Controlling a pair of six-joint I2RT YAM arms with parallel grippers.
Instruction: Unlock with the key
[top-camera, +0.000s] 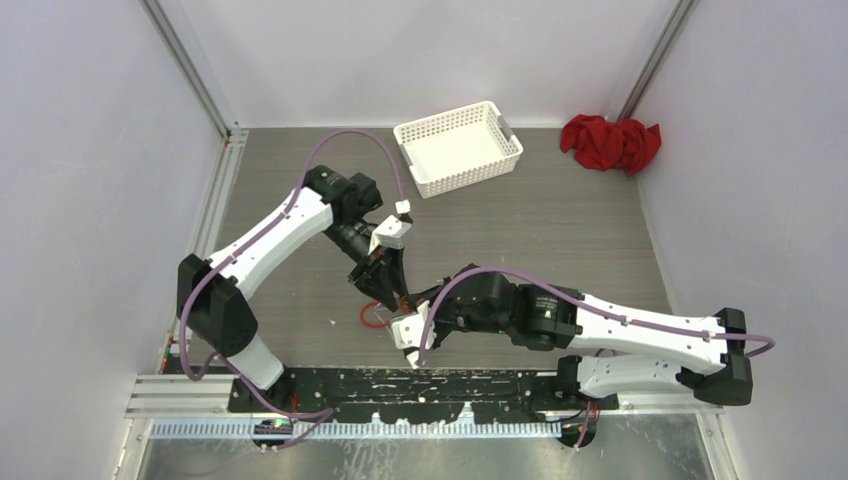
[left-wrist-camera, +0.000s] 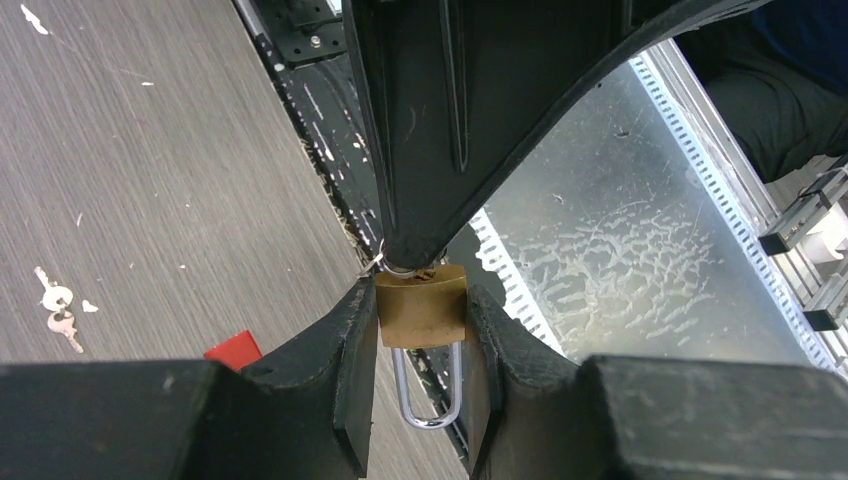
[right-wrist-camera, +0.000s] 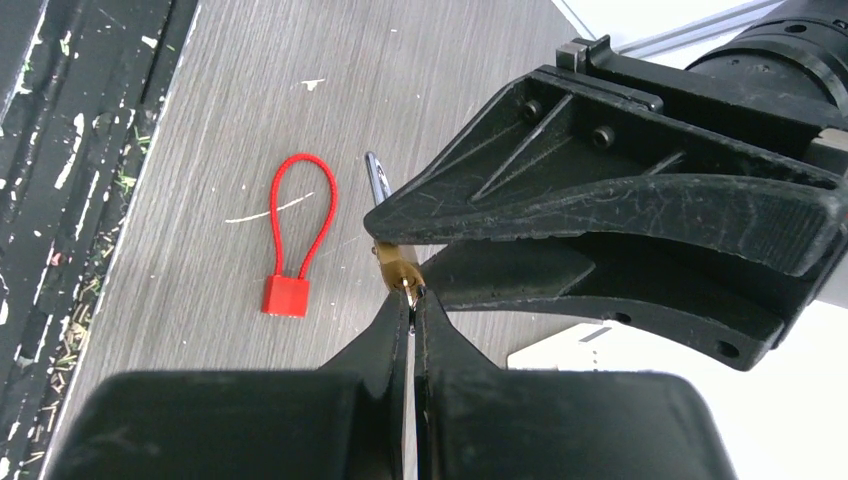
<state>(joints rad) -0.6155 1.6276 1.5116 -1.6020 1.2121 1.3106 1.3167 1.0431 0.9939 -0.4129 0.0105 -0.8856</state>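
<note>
brass padlock (left-wrist-camera: 422, 305) is held above the counter (top-camera: 560, 230), pinched on its sides between the fingers of the left claw (left-wrist-camera: 420, 335), shackle pointing back toward that wrist's camera; right claw (right-wrist-camera: 411, 305) meets it from the opposite end, fingers pressed together on a key (right-wrist-camera: 405, 284) whose tip touches the lock's base; how far in it sits i cannot tell; red cable lock (right-wrist-camera: 285, 295) lies on the counter below; spare keys (left-wrist-camera: 58, 308) lie apart; white basket (top-camera: 470, 172) and red cloth (top-camera: 610, 142) sit at the far side
</note>
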